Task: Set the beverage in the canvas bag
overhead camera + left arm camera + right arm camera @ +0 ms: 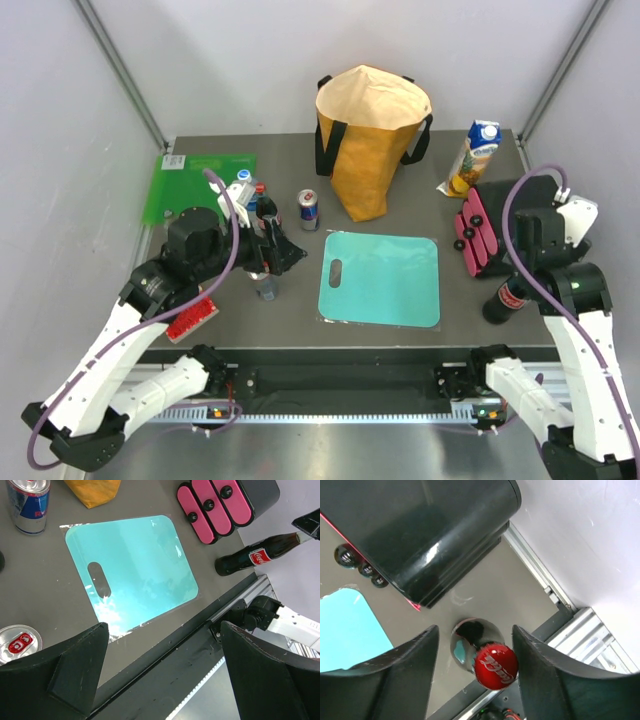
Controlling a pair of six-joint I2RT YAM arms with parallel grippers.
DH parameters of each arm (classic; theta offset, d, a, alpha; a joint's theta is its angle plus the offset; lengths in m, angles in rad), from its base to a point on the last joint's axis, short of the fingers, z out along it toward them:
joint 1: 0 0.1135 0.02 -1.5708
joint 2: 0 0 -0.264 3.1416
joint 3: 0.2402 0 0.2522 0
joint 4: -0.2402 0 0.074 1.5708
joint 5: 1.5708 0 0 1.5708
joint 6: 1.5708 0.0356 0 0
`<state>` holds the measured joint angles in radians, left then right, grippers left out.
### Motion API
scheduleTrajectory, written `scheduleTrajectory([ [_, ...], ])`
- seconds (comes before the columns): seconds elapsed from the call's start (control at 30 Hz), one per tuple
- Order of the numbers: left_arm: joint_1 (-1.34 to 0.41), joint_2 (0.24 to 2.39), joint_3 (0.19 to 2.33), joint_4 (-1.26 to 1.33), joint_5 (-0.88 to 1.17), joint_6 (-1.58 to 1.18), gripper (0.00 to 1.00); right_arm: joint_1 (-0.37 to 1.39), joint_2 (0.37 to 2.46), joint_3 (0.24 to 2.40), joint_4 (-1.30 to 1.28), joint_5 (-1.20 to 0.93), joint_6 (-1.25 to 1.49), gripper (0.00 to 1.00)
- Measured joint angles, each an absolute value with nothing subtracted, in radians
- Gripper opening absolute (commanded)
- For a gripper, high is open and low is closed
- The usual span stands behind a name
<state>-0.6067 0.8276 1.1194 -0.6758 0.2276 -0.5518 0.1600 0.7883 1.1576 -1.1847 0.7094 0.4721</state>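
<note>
Directly beneath parted right gripper (475,632), upright cola bottle (467,642), cap (496,666) between its fingers (405,672).

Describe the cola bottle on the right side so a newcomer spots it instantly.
From the teal cutting board mid-table, go right toward the near edge. Just nearer than the pink-and-black case stands a dark cola bottle, directly under the right gripper. Its red cap and red label set it apart from the flat board and the boxy case.

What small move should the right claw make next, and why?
Probably close the right claw: its open fingers straddle the red cap of the upright dark cola bottle, with a gap on the left side only, so nothing is gripped yet.
</note>
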Motion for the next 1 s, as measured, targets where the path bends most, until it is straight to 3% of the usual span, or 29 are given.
scheduleTrajectory([
  [0.13,-0.607,0.829,1.119,-0.675,0.235,-0.553,0.96,0.159,0.800,1.156,-1.164,0.716,0.439,0.49],
  [0.27,-0.607,0.841,1.119,-0.673,0.231,-0.552,0.96,0.158,0.801,1.143,-1.131,0.707,0.410,0.07],
  [0.3,-0.607,0.846,1.119,-0.673,0.223,-0.551,0.96,0.158,0.801,1.141,-1.119,0.700,0.406,0.01],
  [0.6,-0.607,0.916,1.118,-0.673,0.167,-0.533,0.95,0.156,0.827,1.158,-1.087,0.628,0.321,0.00],
  [1.0,-0.607,0.960,1.147,-0.649,0.137,-0.502,0.95,0.155,0.831,1.200,-1.089,0.261,0.209,0.00],
])
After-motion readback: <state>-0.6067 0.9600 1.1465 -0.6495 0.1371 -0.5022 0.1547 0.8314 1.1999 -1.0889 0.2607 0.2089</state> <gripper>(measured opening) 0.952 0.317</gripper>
